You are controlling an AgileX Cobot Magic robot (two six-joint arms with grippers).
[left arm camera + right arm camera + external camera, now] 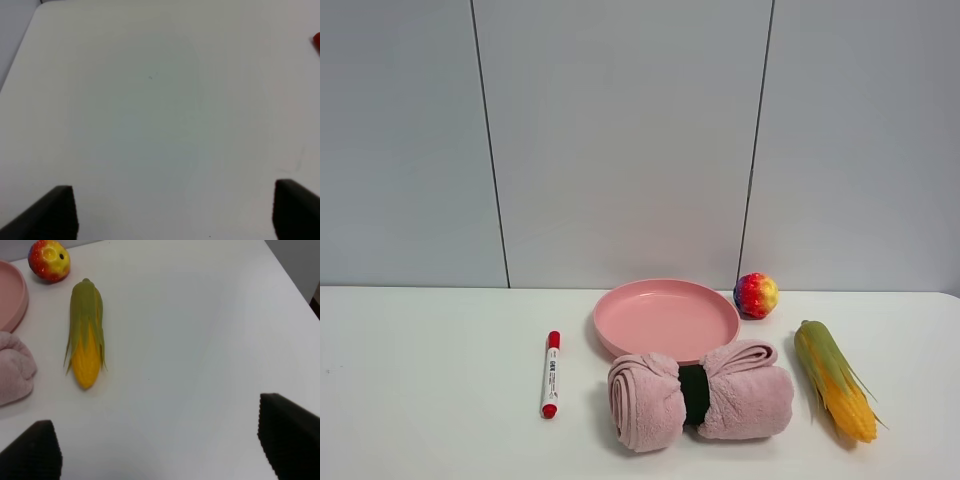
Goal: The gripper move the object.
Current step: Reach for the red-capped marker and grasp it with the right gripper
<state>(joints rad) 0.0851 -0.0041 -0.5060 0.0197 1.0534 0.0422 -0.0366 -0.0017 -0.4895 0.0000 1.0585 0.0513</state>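
The white marker pen (pixel 550 374) with a red cap and red end lies on the white table, left of the pink plate (pixel 650 300). Neither arm shows in the exterior high view. In the left wrist view my left gripper (pixel 175 210) is open over bare table, its two black fingertips (pixel 57 212) far apart; a red bit of the marker (pixel 317 40) shows at the frame's edge. My right gripper (pixel 160 445) is open and empty, with the corn cob (pixel 86 340) lying some way ahead of it.
A rolled pink towel (pixel 700 395) with a dark band lies in front of the plate. A rainbow ball (pixel 756 295) sits right of the plate. The corn cob (pixel 835 378) lies at the right. A grey panelled wall stands behind the table.
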